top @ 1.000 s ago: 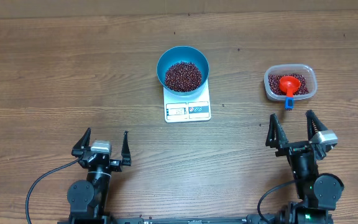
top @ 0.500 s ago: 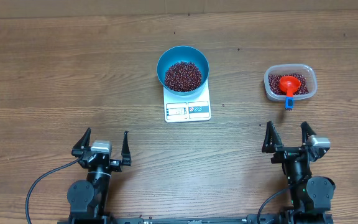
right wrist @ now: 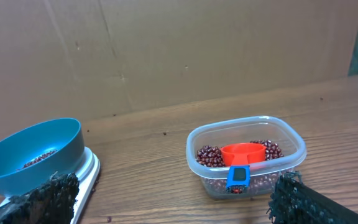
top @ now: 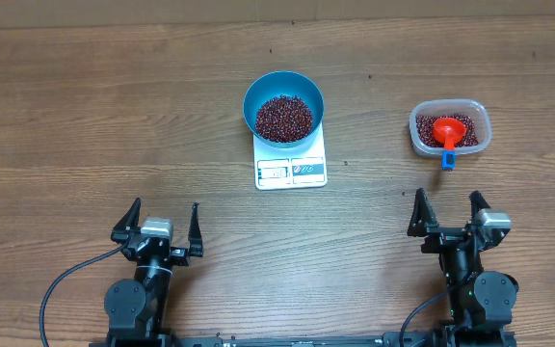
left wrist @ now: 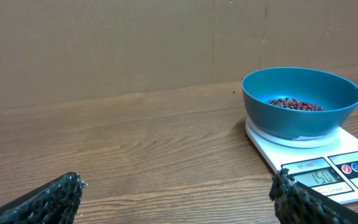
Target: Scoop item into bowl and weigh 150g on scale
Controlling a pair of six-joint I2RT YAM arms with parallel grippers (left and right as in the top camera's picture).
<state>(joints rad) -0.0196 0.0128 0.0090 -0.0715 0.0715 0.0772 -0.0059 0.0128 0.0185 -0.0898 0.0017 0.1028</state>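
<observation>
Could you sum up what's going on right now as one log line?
bowl: on scale, holds beans | scoop: in tub | left pincer: open, empty | right pincer: open, empty

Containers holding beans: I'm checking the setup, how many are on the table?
2: the blue bowl on the white scale, and the clear tub to its right with an orange scoop inside. None seem hidden.

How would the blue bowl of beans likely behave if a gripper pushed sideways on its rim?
The bowl narrows to a small base on the scale, so it would probably slide or rock rather than stay put. Its smooth wall looks slippery to pinch. The beans sit low, which likely steadies it somewhat.
</observation>
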